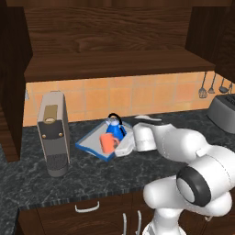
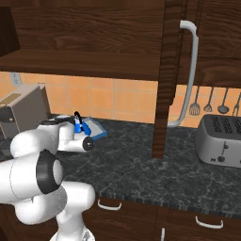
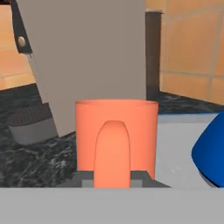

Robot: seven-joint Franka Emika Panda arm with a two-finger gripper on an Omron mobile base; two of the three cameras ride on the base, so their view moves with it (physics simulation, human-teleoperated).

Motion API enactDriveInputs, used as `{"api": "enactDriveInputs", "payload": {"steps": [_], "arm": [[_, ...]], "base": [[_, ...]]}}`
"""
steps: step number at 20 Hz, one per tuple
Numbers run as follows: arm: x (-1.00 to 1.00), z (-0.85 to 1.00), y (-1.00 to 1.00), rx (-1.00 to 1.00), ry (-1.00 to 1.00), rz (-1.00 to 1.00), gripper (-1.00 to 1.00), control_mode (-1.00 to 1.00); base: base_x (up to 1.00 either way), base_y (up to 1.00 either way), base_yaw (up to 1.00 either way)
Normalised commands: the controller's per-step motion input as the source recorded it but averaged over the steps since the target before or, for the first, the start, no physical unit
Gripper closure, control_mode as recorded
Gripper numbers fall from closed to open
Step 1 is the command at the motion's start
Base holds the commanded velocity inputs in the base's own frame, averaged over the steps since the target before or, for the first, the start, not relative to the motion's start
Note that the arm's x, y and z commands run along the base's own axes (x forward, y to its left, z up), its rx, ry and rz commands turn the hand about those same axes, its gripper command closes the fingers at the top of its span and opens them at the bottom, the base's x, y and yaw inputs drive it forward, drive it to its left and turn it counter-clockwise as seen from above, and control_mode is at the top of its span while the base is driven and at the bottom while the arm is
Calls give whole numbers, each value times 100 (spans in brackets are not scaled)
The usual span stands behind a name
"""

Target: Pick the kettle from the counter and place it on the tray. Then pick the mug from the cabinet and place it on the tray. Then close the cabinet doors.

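Tray [image 1: 92, 146]: flat, blue-rimmed, grey inside; lies on the dark marbled counter [image 1: 114, 176] just to the right of the coffee machine [image 1: 53, 133]. In the right base view its blue edge [image 2: 96, 134] shows past the arm.

Kettle [image 1: 114, 127]: bright blue, black arched handle; stands on the tray at its far side. Also seen in the right base view [image 2: 78, 126], and as a blue curve at the right edge of the hand view [image 3: 212, 151].

Mug [image 1: 108, 142]: orange, upright, on the tray in front of the kettle and close beside it. In the hand view [image 3: 116, 140] its handle faces the camera, dead centre, with the grey tray floor to the right.

Gripper [image 3: 113, 178]: at the mug, low over the tray; the dark fingertips [image 3: 140, 177] sit on either side of the mug's handle at its base, clenched on it. In the left base view the hand [image 1: 125, 146] meets the mug from the right.

Cabinet [image 1: 114, 50]: dark wood, above the counter, shelf bare. Right-hand door [image 2: 176, 75] stands open, long silver bar handle [image 2: 188, 70] on it.

Toaster [image 2: 220, 139]: silver, on the counter well to the right. Utensils [image 2: 209, 104] hang on the tiled wall behind it.
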Motion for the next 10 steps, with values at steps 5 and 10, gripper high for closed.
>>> {"api": "enactDriveInputs", "payload": {"steps": [5,10], "arm": [[39,-42,4,0,0,-5,100,-100],[30,-33,3,0,-4,0,100,-100]], "base": [[0,0,0],[0,0,0]]}}
